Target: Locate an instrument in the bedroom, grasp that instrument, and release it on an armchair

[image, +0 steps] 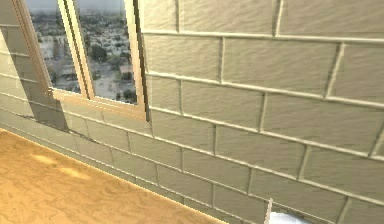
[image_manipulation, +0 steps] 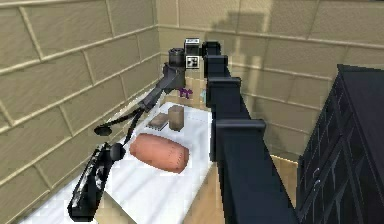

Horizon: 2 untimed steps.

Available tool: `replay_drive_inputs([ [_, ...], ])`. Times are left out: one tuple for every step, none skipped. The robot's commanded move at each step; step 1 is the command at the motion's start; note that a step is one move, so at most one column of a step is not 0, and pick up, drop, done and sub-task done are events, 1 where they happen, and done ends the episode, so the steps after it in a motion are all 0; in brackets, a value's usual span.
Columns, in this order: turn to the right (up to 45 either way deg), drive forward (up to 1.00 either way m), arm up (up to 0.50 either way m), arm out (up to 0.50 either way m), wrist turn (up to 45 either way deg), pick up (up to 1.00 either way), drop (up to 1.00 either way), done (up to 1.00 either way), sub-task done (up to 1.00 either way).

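The arm point(image_manipulation: 240, 150) is reaching out over a white bed point(image_manipulation: 175, 198), and the gripper point(image_manipulation: 112, 140) is hanging at its far end with its two thin fingers point(image_manipulation: 140, 103) trailing down toward the arm side view's lower left. The relation that matters is lying just past those fingertips: a long dark object point(image_manipulation: 88, 185), probably the instrument the task is asking for, is resting on the sheet with its near end close beside the lower fingertip. From there its body is running away from the gripper toward the picture's bottom left corner. Its long axis is lying roughly in line with the fingers, not across them, so I judge that a grasp will be calling for a wrist turn, or a hold on the near end. Whether the fingertips are touching it, standing over it or sitting just short of it cannot be told. Since the object is lying on the bed right at the gripper's end, I cannot tell whether the gripper is holding anything. To the gripper's other side, toward the arm, a salmon bolster pillow point(image_manipulation: 160, 153) is lying near the fingers. Two small brown boxes point(image_manipulation: 168, 119) are sitting beyond the pillow, back along the fingers toward the gripper's body. Ahead, the forward view is facing a block wall point(image: 260, 100) and a window point(image: 90, 50).
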Motion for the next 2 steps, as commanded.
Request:
replay_drive_inputs([
  [0.0,0.00,0.00,-0.38,0.0,0.00,0.00,0.00,0.00],
  [-45.0,0.00,0.00,0.00,0.0,0.00,0.00,0.00,0.00],
])
